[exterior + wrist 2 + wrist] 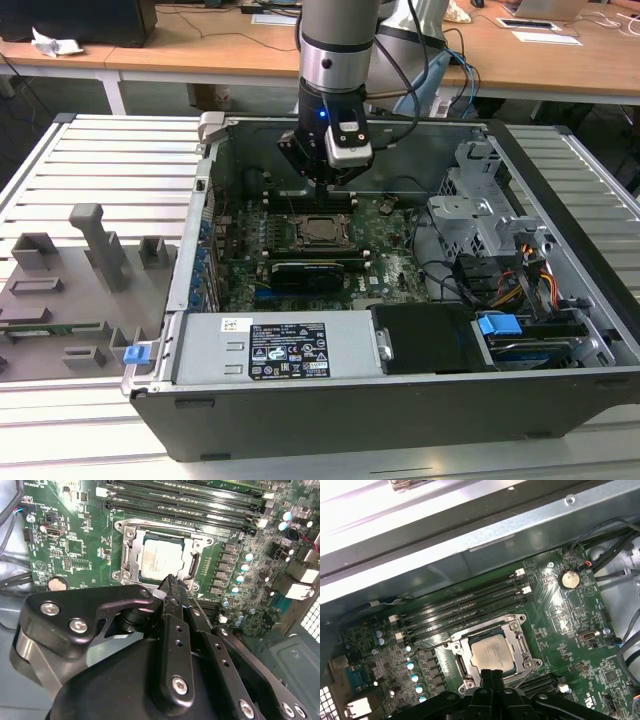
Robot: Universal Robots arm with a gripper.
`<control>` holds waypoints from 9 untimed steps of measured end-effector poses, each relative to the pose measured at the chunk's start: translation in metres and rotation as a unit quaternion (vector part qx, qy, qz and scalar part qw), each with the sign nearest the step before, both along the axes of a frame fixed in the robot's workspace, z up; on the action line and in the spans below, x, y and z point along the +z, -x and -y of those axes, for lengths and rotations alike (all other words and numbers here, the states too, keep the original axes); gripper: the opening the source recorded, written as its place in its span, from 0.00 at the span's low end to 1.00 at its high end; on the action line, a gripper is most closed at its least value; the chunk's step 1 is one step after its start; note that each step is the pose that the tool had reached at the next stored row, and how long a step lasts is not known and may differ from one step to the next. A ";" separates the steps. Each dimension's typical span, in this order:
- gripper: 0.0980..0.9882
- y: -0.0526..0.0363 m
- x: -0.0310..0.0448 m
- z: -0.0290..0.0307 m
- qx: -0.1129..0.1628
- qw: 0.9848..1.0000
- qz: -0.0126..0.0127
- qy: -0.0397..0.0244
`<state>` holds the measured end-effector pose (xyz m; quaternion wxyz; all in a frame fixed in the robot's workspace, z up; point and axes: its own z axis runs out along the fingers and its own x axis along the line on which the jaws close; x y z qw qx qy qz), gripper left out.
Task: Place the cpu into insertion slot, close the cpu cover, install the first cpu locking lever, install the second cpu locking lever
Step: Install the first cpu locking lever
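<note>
The cpu (pixel 161 560) lies flat in the insertion slot (pixel 301 233) on the green motherboard, silver top facing up. The cpu cover (pixel 128 555) lies down around it as a metal frame, also visible in the first wrist view as the cover (pixel 461 648) around the cpu (pixel 492 653). My gripper (pixel 172 583) is shut, its black fingertips pressed together just over the socket's edge with nothing seen between them. A thin metal lever rod (pixel 200 606) runs past the fingertips beside the socket. In the exterior view the gripper (pixel 325 183) hangs above the socket.
Long black memory slots (pixel 465 611) run beside the socket, with the case wall (pixel 470 540) behind them. A black card (pixel 318 270), the power supply (pixel 285 348), a drive cage (pixel 480 205) and cables (pixel 520 280) fill the case. A grey fixture tray (pixel 80 280) lies outside at the exterior view's left.
</note>
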<state>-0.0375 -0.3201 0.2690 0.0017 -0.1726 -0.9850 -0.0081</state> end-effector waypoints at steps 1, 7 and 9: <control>0.01 0.0000 0.0000 0.0000 0.003 1.000 0.000 0.000; 0.01 0.0000 0.0000 0.0000 0.028 1.000 0.000 0.000; 0.01 0.0000 0.0000 0.0000 0.035 0.999 0.000 0.000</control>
